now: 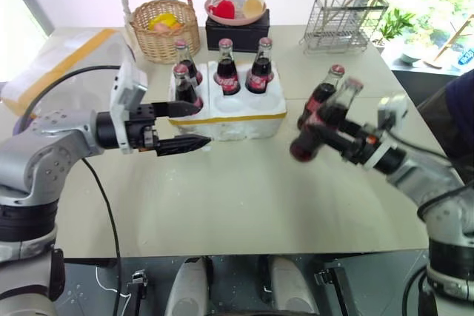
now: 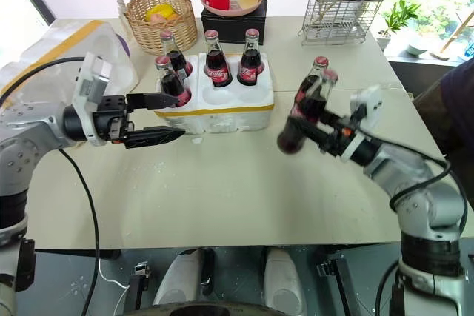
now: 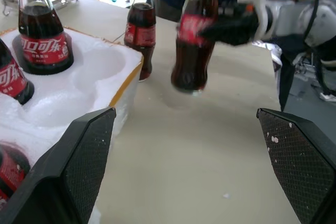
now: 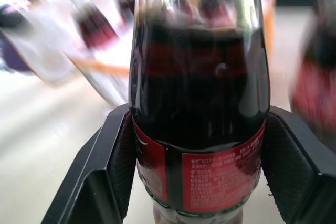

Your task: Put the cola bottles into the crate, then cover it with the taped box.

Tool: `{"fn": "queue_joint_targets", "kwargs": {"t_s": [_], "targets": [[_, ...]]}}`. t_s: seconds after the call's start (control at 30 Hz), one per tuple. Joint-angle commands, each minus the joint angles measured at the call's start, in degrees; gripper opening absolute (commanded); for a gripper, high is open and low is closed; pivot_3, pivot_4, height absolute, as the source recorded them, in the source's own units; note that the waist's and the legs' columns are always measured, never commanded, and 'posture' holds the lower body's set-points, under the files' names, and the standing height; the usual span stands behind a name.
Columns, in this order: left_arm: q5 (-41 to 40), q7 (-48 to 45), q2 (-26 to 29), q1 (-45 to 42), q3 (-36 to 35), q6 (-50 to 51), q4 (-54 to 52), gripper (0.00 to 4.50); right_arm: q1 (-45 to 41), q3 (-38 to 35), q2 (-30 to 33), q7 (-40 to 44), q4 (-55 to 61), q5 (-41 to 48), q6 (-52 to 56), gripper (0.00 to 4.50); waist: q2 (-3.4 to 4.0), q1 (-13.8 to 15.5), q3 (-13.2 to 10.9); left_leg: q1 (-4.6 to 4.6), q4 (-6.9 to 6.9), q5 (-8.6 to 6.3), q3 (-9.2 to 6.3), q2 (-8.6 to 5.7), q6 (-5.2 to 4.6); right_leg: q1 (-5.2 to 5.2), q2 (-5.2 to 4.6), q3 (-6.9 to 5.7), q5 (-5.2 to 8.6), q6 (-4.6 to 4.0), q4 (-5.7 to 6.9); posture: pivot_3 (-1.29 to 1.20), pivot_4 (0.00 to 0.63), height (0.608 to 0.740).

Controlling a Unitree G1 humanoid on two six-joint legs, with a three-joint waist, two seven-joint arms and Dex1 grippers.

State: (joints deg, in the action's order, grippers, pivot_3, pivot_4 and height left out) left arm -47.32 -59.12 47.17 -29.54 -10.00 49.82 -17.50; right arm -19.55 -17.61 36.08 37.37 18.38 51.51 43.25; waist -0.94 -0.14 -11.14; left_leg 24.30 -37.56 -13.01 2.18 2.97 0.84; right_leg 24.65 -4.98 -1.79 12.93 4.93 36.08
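The crate, white foam with a yellow band, sits mid-table holding several cola bottles upright in its wells. One more bottle stands on the table to its right. My right gripper is shut on another cola bottle, held tilted above the table; its fingers clamp the red label. My left gripper hovers open at the crate's front left corner, its fingers wide apart with nothing between them. The taped box lies at the far left.
A wicker basket, a black box topped with a pink plate and a wire rack line the table's far side. A person in dark clothing stands at the right edge. Bare tabletop lies in front of the crate.
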Motion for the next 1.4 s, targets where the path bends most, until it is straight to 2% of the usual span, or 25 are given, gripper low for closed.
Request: {"fn": "queue_joint_targets", "kwargs": {"t_s": [0.03, 0.13, 0.23, 0.47, 0.7, 0.77, 0.83, 1.2, 1.4], "targets": [[-2.3, 1.0, 2.8, 1.4, -5.4, 0.9, -2.3, 4.50, -10.4, 1.7, -0.1, 0.0, 3.3, 4.2, 0.9, 2.68, -0.05, -0.5, 0.0, -0.01, 0.06, 0.00, -0.04, 0.00, 0.00, 0.00, 0.01, -0.02, 0.00, 0.01, 0.00, 0.00, 0.150, 0.740], [-2.5, 2.7, 3.8, 3.0, -8.3, 0.8, -2.0, 4.50, -19.6, 7.3, -2.9, -0.9, -1.6, -0.2, -0.1, 2.68, -0.04, -0.7, 0.0, -0.04, 0.14, 0.00, -0.04, 0.03, 0.00, 0.04, 0.07, -0.02, 0.00, 0.01, 0.01, 0.00, 0.150, 0.740], [-3.2, 5.2, 4.2, 4.2, -11.9, 0.9, -1.7, 4.50, -30.0, 14.2, -8.8, -1.7, -12.7, -9.2, -5.3, 2.68, -0.04, -1.0, 0.0, -0.06, 0.18, 0.01, -0.01, 0.05, 0.00, 0.08, 0.11, 0.02, -0.01, 0.00, 0.02, 0.00, 0.150, 0.740], [-3.7, 7.7, 4.3, 6.9, -14.1, 0.3, -3.6, 4.50, -39.0, 21.0, -17.1, 1.0, -33.3, -22.6, -17.0, 2.68, -0.10, -0.2, 0.0, 0.22, 0.25, 0.01, 0.00, -0.01, 0.01, 0.23, 0.04, 0.02, -0.13, 0.20, -0.03, 0.00, 0.150, 0.740], [-4.8, 9.5, 4.3, 7.6, -14.7, -0.2, -4.8, 4.50, -36.3, 27.1, -19.0, 6.5, -38.7, -30.9, -21.3, 2.68, -0.13, -0.7, -0.1, 0.25, 0.31, 0.02, 0.03, 0.00, 0.01, 0.34, 0.04, 0.03, -0.14, 0.22, 0.03, 0.00, 0.150, 0.740], [-4.6, 9.7, 4.2, 7.5, -14.3, -0.6, -4.5, 4.50, -35.3, 27.3, -19.8, 6.5, -39.1, -31.6, -20.5, 3.73, -0.13, -0.7, 0.0, 0.12, 0.36, 0.03, 0.01, 0.02, 0.03, 0.30, 0.09, 0.03, -0.13, 0.21, 0.09, 0.00, 0.150, 0.740], [-4.5, 9.8, 4.0, 7.2, -13.7, -1.0, -4.2, 4.50, -34.7, 26.9, -20.7, 6.1, -39.3, -32.3, -20.6, 4.44, -0.13, -0.8, 0.0, 0.10, 0.36, 0.03, -0.02, 0.05, 0.04, 0.28, 0.14, 0.03, -0.14, 0.20, 0.09, 0.00, 0.150, 0.740], [-1.9, 7.6, 3.3, 2.0, -8.1, -4.0, 1.5, 4.50, -34.7, 21.5, -23.1, 1.0, -38.8, -33.0, -21.8, 4.44, -0.13, -0.7, -0.1, 0.11, 0.35, 0.13, -0.02, 0.05, 0.21, 0.25, 0.14, 0.04, -0.15, 0.19, 0.08, 0.00, 0.150, 0.740], [-1.1, 6.4, 3.5, 0.8, -6.9, -4.9, 3.0, 4.50, -34.4, 22.9, -22.5, 2.5, -37.6, -34.9, -22.0, 4.44, -0.13, -0.9, -0.1, 0.11, 0.38, 0.13, -0.03, 0.05, 0.21, 0.28, 0.14, 0.03, -0.15, 0.19, 0.08, 0.00, 0.150, 0.740]]}}
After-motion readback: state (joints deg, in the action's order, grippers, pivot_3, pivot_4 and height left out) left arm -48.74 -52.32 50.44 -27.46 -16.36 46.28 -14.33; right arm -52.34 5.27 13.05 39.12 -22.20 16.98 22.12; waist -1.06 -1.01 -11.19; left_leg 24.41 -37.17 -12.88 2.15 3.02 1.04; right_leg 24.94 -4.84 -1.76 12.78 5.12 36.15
